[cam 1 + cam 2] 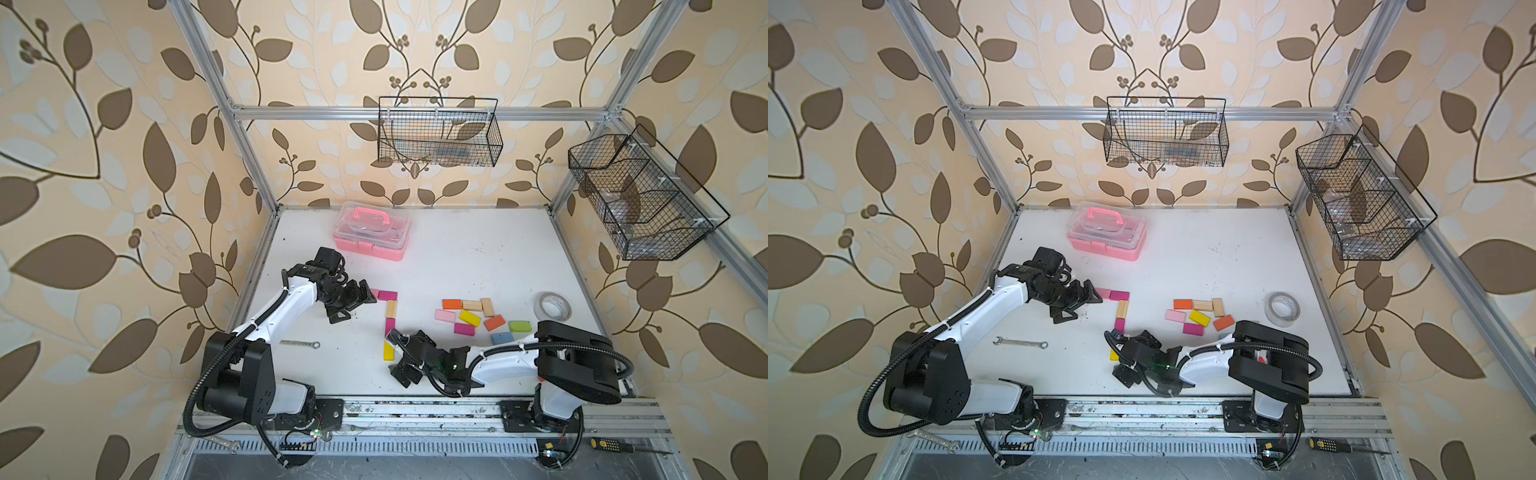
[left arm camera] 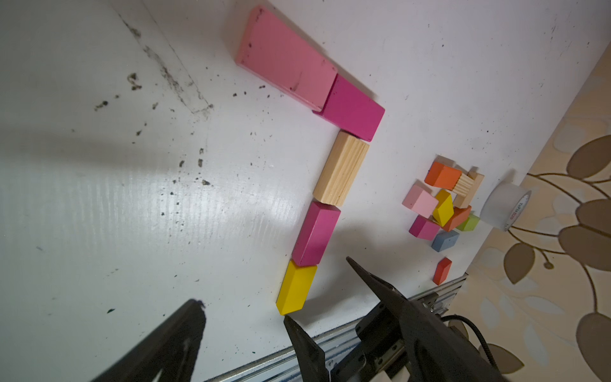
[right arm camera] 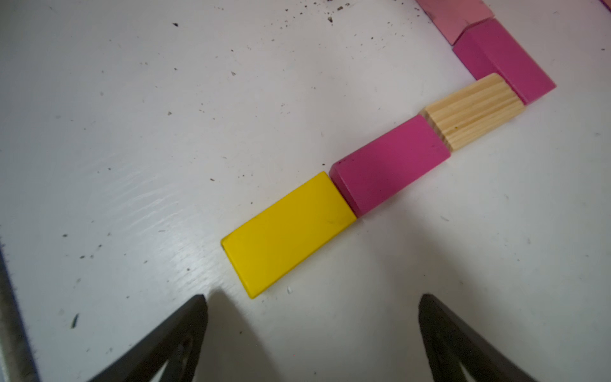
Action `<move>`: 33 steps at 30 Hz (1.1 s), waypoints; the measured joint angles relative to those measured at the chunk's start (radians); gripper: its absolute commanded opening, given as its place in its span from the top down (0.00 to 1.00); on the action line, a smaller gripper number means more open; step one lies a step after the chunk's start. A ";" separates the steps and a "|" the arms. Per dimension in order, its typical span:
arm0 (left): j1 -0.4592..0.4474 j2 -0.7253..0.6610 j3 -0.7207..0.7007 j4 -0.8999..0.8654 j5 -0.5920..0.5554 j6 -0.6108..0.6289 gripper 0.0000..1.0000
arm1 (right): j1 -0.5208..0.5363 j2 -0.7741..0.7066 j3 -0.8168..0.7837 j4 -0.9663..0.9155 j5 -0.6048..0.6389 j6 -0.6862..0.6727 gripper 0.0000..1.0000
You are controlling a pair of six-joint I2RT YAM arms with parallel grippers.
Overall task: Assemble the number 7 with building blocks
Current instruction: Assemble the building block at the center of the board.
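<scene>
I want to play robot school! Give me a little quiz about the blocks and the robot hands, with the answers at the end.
1. True or false: the right gripper stands open and is not gripping the yellow block.
2. Pick one: in the number 7, which block is the top of the stem, right under the bar? A. the plain wood block B. a blue block C. a green block
3. Fill the gap: the number 7 is made of ___ blocks.

Key: 1 true; 2 A; 3 five.
</scene>
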 measured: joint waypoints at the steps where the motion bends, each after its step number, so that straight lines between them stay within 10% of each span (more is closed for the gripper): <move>1: 0.000 0.000 0.000 0.000 0.000 0.000 0.04 | -0.002 0.001 0.000 0.001 0.000 0.003 0.00; 33: 0.000 0.017 0.000 -0.005 0.000 0.019 0.04 | -0.038 0.044 0.042 0.005 -0.012 0.044 0.00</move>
